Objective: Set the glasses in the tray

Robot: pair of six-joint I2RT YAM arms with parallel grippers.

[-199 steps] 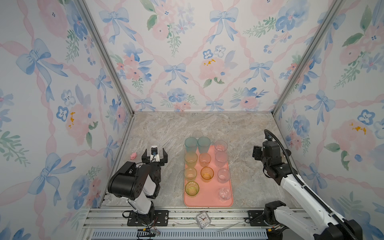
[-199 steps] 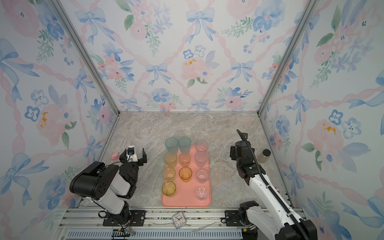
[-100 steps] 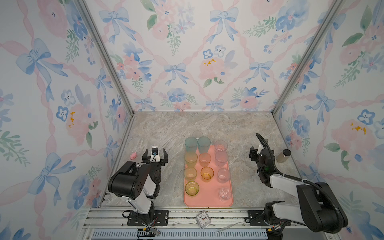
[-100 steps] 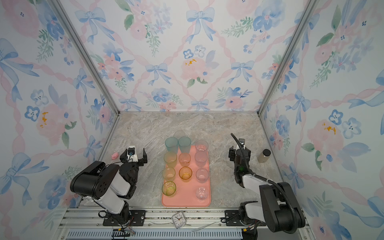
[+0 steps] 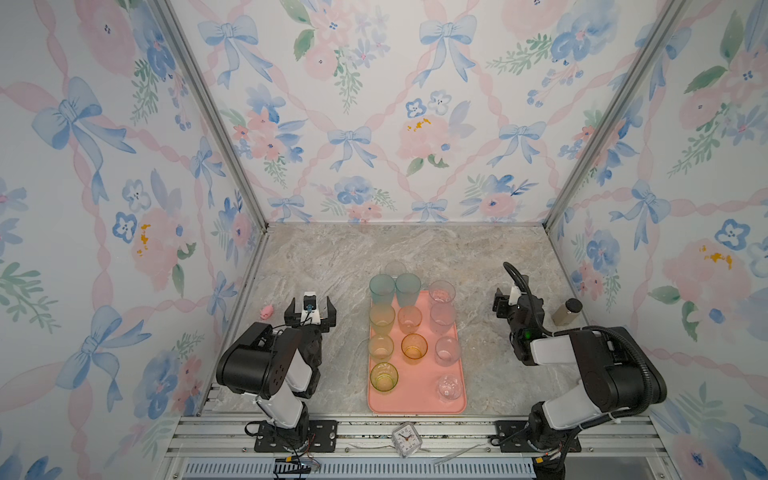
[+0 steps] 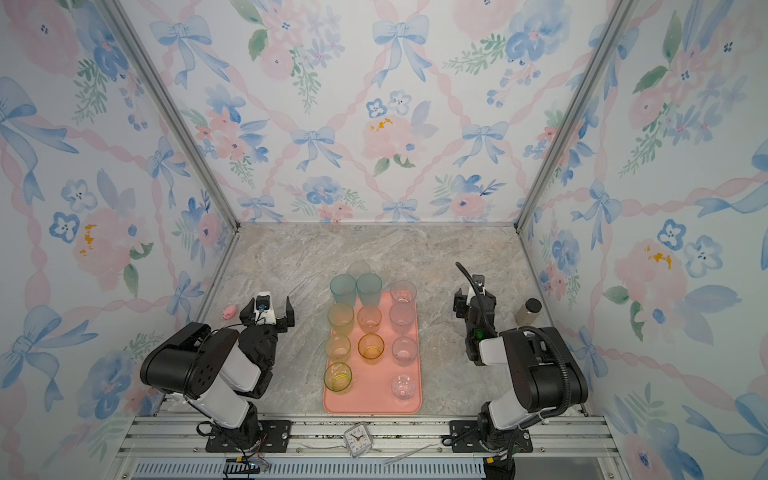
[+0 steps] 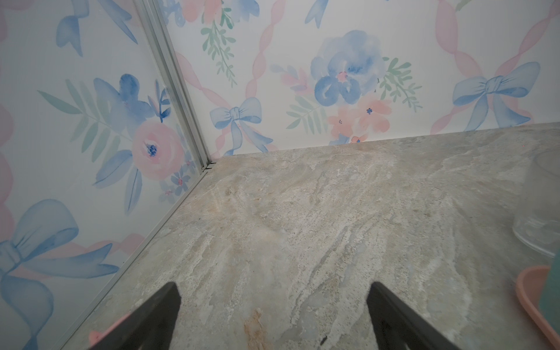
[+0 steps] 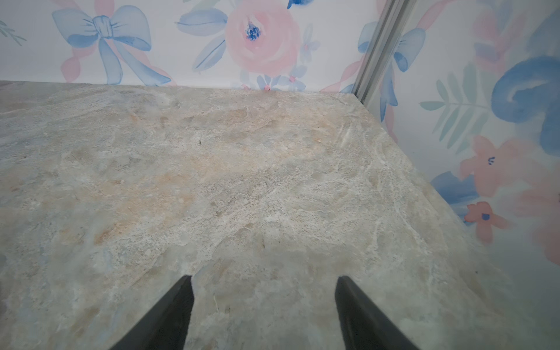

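1. Left gripper [image 5: 309, 311] and right gripper [image 8: 263, 280]: jaws wide apart, both empty, flanking the tray [image 5: 415, 399] at lower centre.
2. Glasses [image 5: 414, 345] fill the tray. One clear glass [image 5: 395, 268] stands on the table [image 5: 332, 257] just above the tray's upper edge.
3. Step in hand, as judged: fetching that clear glass. The next move calls for reaching past the teal tumblers [image 5: 381, 288] without toppling them.

Glasses [image 5: 414, 346] in tray [image 5: 415, 400], one behind (bottle [image 5: 566, 312] right)

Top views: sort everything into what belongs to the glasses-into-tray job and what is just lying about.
Job: glasses, pink tray, clear glass standing on the table behind the tray.
Lying about: beige bottle, small clock, small pink thing.
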